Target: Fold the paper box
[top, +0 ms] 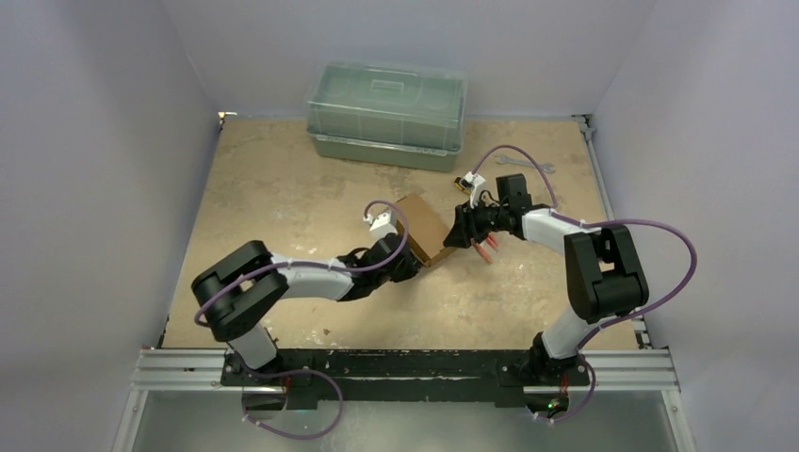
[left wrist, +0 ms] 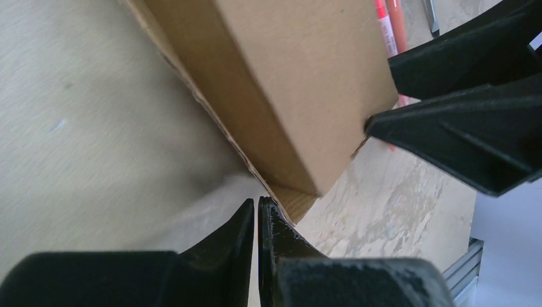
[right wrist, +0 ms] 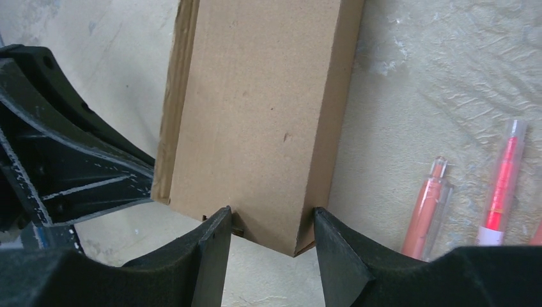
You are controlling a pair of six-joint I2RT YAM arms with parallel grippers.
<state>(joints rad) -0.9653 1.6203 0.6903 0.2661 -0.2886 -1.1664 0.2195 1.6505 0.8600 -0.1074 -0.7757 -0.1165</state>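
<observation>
The paper box is a small plain brown carton at the middle of the table, one end raised between the two arms. In the right wrist view the paper box fills the centre. My right gripper holds its near end, one fingertip against each side. My left gripper is shut, with only a thin slit between the tips and nothing in it. The right-hand tip touches the low corner of the paper box. The right gripper's black fingers press on the carton's near end.
A large translucent green-grey lidded container stands at the back. Red-orange pens lie on the table just right of the box, under the right arm. A wrench lies at the back right.
</observation>
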